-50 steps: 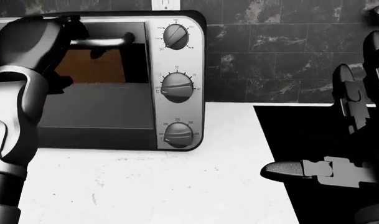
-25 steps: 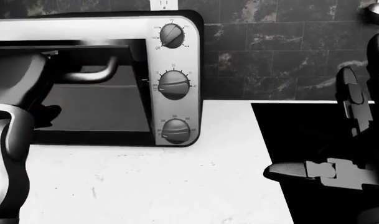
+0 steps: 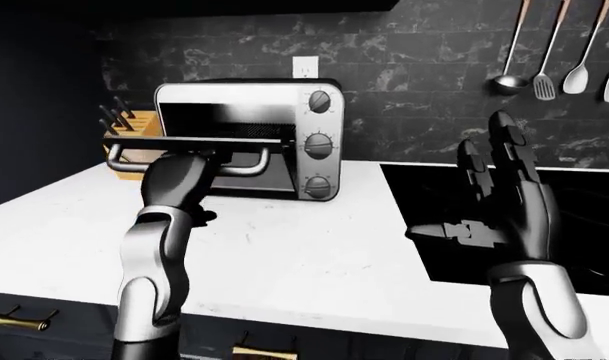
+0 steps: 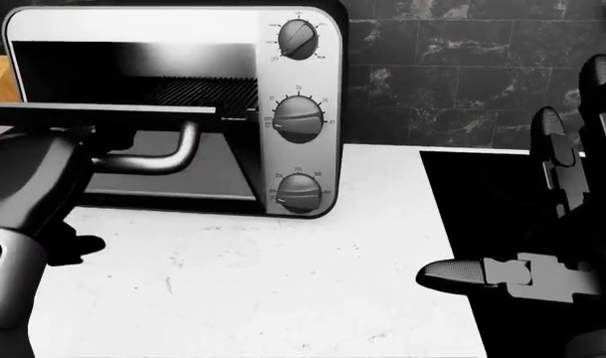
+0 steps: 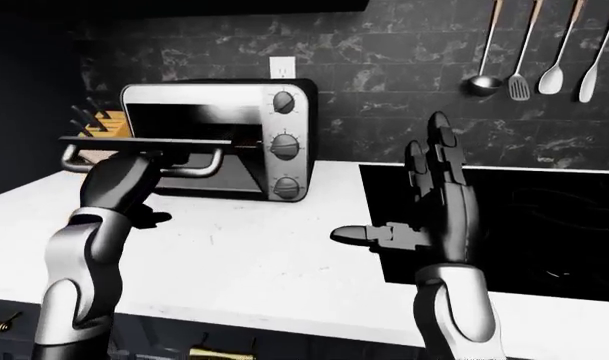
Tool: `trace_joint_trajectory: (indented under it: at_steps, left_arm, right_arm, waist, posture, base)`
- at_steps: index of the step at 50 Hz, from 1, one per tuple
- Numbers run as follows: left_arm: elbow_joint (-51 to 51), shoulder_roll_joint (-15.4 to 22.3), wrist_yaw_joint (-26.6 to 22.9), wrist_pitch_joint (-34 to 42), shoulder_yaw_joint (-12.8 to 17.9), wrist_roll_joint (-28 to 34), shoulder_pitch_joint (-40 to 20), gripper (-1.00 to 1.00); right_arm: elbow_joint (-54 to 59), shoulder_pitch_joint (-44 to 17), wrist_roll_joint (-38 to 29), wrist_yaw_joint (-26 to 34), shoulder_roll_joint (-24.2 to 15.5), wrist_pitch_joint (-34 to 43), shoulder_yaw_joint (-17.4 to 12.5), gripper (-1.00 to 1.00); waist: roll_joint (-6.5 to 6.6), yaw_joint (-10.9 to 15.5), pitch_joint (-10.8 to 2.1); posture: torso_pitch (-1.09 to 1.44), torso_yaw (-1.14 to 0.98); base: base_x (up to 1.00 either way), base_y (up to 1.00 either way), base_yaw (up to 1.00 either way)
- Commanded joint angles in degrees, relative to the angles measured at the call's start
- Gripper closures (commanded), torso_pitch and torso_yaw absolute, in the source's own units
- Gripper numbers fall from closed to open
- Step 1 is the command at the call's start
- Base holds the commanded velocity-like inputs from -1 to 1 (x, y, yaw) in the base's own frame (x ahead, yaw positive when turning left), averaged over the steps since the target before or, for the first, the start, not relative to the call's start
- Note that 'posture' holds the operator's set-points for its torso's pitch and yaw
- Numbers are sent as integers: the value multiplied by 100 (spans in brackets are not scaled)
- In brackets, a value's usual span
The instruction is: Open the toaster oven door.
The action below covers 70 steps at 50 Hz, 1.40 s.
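The silver toaster oven (image 3: 319, 112) stands on the white counter (image 3: 294, 255) against the dark tiled wall, with three knobs (image 4: 298, 118) down its right side. Its door (image 4: 103, 112) hangs partway open, still angled, so the dark cavity and rack (image 4: 198, 91) show behind it. The curved bar handle (image 4: 175, 155) lies under the door's outer edge. My left hand (image 3: 182, 171) is curled round that handle from below. My right hand (image 3: 484, 202) is raised over the black cooktop with straight, spread fingers and holds nothing.
A wooden knife block (image 3: 124, 133) stands just left of the oven. The black cooktop (image 3: 584, 225) fills the counter's right part. Ladles and spatulas (image 3: 544, 52) hang on the wall above it. A wall outlet (image 3: 305, 67) sits over the oven.
The door has swung down from almost shut to about half open, and my left hand came down and outward with the handle. The head view shifted slightly. My right hand stayed put.
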Motion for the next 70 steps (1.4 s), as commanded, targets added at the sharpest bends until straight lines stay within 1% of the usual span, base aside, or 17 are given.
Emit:
trace_joint_trajectory:
  at_steps: [1, 7, 8, 9, 11, 16, 20, 26, 29, 36, 42, 46, 51, 55, 58, 63, 70]
  left_arm:
    - [-33, 15, -32, 85, 68, 37, -139, -40]
    - [-371, -54, -265, 55, 68, 115, 41, -44]
    - [-435, -62, -315, 37, 74, 130, 99, -47]
    - [-454, -68, -329, 16, 82, 138, 129, -47]
    - [-734, -106, -540, 13, 93, 163, 249, -47]
    - [-1018, -180, -675, -82, 128, 182, 495, -41]
    - [-1261, -194, -799, -153, 208, 110, 676, -37]
    - [-1985, -247, -1277, -179, 356, 24, 965, -37]
    - [-2231, -301, -1323, -254, 439, -45, 1195, -40]
    - [-2688, -453, -1162, -566, 853, -298, 2007, -40]
    - [-3027, -584, -1190, -718, 1056, -406, 2325, -40]
    - [-3203, -715, -1119, -946, 1266, -545, 2686, -40]
    - [-3449, -922, -1216, -1395, 1587, -774, 3142, -40]
    - [-3682, -1082, -1450, -1775, 1934, -1075, 3431, -40]
    - [-3649, -1231, -1519, -2193, 2156, -1171, 3678, -42]
    - [-3627, -1482, -1624, -2775, 2479, -1314, 3906, -47]
    - [-3453, -1804, -1733, -3633, 2862, -1427, 4213, -66]
  right_arm:
    - [-118, -123, -1, 25, -28, -150, 6, -100]
    - [-132, -115, 14, 34, -31, -138, -30, -100]
    - [-142, -110, 17, 32, -30, -132, -30, -100]
    - [-151, -109, 21, 29, -29, -123, -32, -100]
    - [-186, -122, 33, 11, -33, -80, -37, -100]
    - [-199, -120, 38, 3, -31, -70, -37, -100]
    - [-196, -108, 34, 2, -27, -78, -31, -100]
    - [-127, -87, 16, 33, -15, -163, -23, -100]
    - [-91, -73, 18, 56, -16, -210, -39, -100]
    - [-198, -82, 84, 14, -34, -109, -95, -100]
    - [-177, -88, 67, 9, -29, -130, -65, -100]
    - [-145, -67, 52, 29, -22, -183, -52, -100]
    - [-233, -85, 76, -8, -27, -91, -59, -100]
    - [-274, -93, 78, -27, -23, -46, -48, -100]
    - [-309, -113, 90, -47, -28, 2, -52, -100]
    - [-294, -138, 83, -58, -30, 8, -35, -100]
    - [-221, -142, 61, -43, -30, -58, -17, -100]
  waist:
    - [-3, -13, 54]
    - [1, 5, 61]
    - [2, 5, 64]
    - [2, 3, 67]
    - [-2, 4, 69]
    - [-16, 2, 72]
    - [-25, 6, 63]
    - [-32, 1, 54]
    - [-37, -7, 47]
    - [-22, -18, -18]
    - [-2, -24, -73]
    - [8, -36, -94]
    - [23, -62, -111]
    - [23, -77, -121]
    - [15, -98, -122]
    - [33, -131, -139]
    - [73, -188, -165]
  posture:
    - [-55, 0]
    - [-55, 0]
    - [-55, 0]
    - [-55, 0]
    - [-55, 0]
    - [-55, 0]
    - [-55, 0]
    - [-55, 0]
    - [-55, 0]
    - [-55, 0]
    - [-55, 0]
    - [-55, 0]
    - [-55, 0]
    - [-55, 0]
    - [-55, 0]
    - [-55, 0]
    - [-55, 0]
  base:
    - [0, 0, 0]
    - [0, 0, 0]
    - [0, 0, 0]
    - [0, 0, 0]
    - [0, 0, 0]
    - [0, 0, 0]
    - [0, 0, 0]
    - [0, 0, 0]
    - [0, 0, 0]
    - [0, 0, 0]
    - [0, 0, 0]
    - [0, 0, 0]
    - [0, 0, 0]
    - [0, 0, 0]
    - [0, 0, 0]
    - [0, 0, 0]
    - [0, 0, 0]
